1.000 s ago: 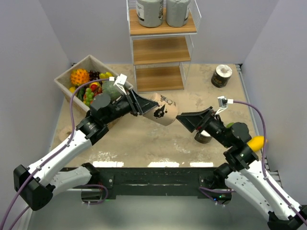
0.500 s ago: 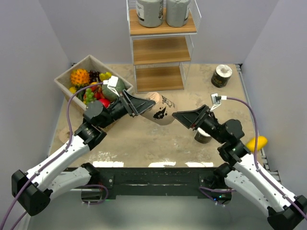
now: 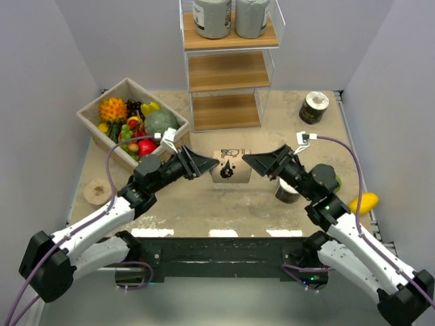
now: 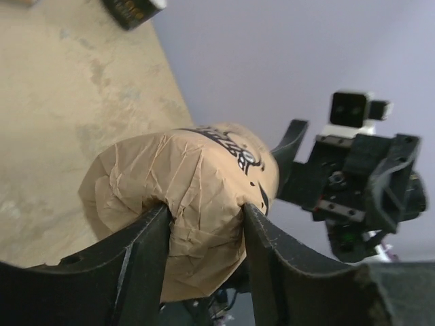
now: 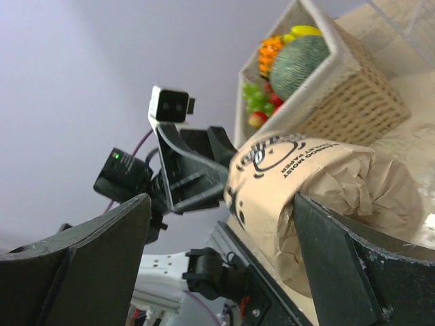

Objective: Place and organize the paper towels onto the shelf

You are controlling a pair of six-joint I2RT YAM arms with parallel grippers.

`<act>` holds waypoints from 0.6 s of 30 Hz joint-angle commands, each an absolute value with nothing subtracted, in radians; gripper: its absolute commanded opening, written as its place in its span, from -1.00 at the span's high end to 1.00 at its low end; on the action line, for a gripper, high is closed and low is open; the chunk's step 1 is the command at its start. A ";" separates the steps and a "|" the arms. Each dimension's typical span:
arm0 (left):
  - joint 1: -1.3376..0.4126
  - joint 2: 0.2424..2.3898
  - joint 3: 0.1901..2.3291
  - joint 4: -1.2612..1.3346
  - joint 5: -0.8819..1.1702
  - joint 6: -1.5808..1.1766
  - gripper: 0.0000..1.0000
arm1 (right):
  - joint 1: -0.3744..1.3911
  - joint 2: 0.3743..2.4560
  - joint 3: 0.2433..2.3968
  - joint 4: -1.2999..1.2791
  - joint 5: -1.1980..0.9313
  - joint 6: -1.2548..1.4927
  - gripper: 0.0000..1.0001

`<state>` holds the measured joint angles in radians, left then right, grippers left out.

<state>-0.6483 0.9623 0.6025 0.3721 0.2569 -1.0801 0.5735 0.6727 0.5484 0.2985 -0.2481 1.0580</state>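
Over the mottled beige surface [image 3: 204,204] between grey walls, the left gripper [image 3: 209,165] is grasping a tan black-printed paper towel roll [image 3: 231,165], the right gripper [image 3: 253,165] gaping around its other end.

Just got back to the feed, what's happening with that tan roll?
The left gripper is clamped on one end of the tan roll, in front of the shelf. The right gripper is open around the other end, not closed on it: likely a handover. Two grey rolls stand on the top board; a dark roll sits back right on the table.
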 commanded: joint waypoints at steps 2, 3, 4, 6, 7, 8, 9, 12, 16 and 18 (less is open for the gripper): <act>-0.678 1.058 0.506 0.447 0.239 -1.048 -0.10 | 0.578 0.788 0.545 0.430 -0.276 1.028 -0.75; -0.681 1.071 0.508 0.436 0.235 -1.039 -0.14 | 0.578 0.811 0.548 0.419 -0.265 1.019 -0.73; -0.681 1.078 0.509 0.416 0.213 -1.014 -0.22 | 0.580 0.825 0.548 0.410 -0.261 1.009 -0.73; -0.689 1.094 0.538 0.306 0.166 -0.965 -0.36 | 0.580 0.854 0.542 0.387 -0.244 0.974 -0.72; -0.689 1.098 0.557 0.245 0.090 -0.947 -0.43 | 0.580 0.862 0.537 0.374 -0.238 0.957 -0.72; -0.690 1.109 0.596 0.113 0.051 -0.933 -0.45 | 0.578 0.871 0.525 0.365 -0.233 0.950 -0.72; -0.690 1.117 0.613 0.063 0.019 -0.904 -0.46 | 0.578 0.880 0.517 0.370 -0.227 0.943 -0.71; -0.698 1.126 0.653 -0.096 -0.090 -0.885 -0.46 | 0.580 0.914 0.500 0.350 -0.222 0.916 -0.69; -0.712 1.062 0.701 -0.184 -0.164 -0.841 -0.47 | 0.578 0.917 0.604 0.103 -0.117 0.751 -0.61; -0.718 1.036 0.738 -0.224 -0.189 -0.783 -0.49 | 0.578 0.930 0.704 -0.085 -0.060 0.700 -0.57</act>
